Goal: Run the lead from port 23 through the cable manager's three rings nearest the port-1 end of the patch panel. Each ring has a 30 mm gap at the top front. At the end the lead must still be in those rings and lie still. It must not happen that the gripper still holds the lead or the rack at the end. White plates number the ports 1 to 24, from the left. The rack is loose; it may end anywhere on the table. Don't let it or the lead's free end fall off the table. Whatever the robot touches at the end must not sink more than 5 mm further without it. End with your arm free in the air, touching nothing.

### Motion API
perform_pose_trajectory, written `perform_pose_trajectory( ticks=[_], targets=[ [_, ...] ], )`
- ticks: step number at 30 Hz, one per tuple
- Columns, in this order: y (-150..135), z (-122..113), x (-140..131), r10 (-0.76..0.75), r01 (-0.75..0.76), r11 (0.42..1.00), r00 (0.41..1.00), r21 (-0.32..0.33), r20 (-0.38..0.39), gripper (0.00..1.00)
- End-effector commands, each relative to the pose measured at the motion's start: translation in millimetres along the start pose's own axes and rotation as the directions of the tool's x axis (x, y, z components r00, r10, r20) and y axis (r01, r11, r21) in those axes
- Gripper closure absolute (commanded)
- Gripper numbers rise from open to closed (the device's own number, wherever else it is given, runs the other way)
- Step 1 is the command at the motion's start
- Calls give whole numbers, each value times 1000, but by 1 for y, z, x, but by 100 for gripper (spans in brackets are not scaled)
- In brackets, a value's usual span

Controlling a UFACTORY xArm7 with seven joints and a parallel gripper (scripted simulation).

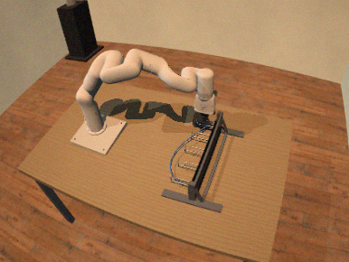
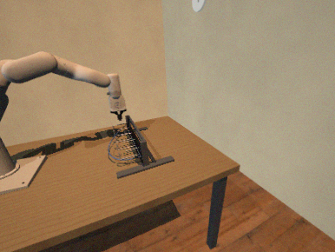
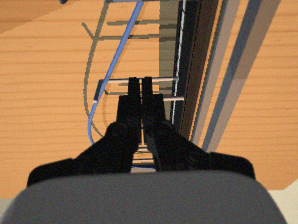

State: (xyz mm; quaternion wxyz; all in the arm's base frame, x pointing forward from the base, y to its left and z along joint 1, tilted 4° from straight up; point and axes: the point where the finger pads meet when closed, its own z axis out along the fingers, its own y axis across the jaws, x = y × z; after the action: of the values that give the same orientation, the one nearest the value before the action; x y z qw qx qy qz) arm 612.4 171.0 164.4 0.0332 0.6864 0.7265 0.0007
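Hovering over the far end of the rack [image 1: 204, 159], the tool [image 3: 140, 86] is pinched fully shut on nothing. The blue lead [image 3: 116, 58] bows out along the wire rings [image 1: 189, 163] over the counter [image 1: 136, 181], beside the fingers, not between them. Looks like a closed-finger nudge or a regrasp comes next, so it'd need to open before grabbing.

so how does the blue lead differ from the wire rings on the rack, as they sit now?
The blue lead is one long blue curve bowing out from the rack; the wire rings are several short grey loops stacked along it. The lead sags toward the table; the rings jut out stiffly from the rack's front. Both sit on the rack's arm-facing side, below the closed, empty tool.
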Motion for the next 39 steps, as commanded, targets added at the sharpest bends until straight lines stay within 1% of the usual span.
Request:
perform_pose_trajectory(
  ticks=[1, 31, 32, 33, 34, 35, 37, 39],
  targets=[
    [1, -3, 0, 0, 0, 1000, 1000, -6, -1, 100],
    [1, -3, 0, 0, 0, 1000, 1000, -6, -1, 100],
    [0, -3, -5, -1, 1, 1000, 1000, -6, -1, 100],
    [-2, -4, -16, -4, 4, 1000, 1000, -6, 0, 100],
    [-7, -4, -33, -8, 9, 1000, 1000, -5, 1, 100],
    [-10, -5, -43, -11, 11, 1000, 1000, -5, 1, 100],
    [-14, -5, -54, -13, 13, 1000, 1000, -5, 2, 100],
    [-20, -6, -72, -16, 16, 1000, 1000, -5, 2, 100]
  ],
)
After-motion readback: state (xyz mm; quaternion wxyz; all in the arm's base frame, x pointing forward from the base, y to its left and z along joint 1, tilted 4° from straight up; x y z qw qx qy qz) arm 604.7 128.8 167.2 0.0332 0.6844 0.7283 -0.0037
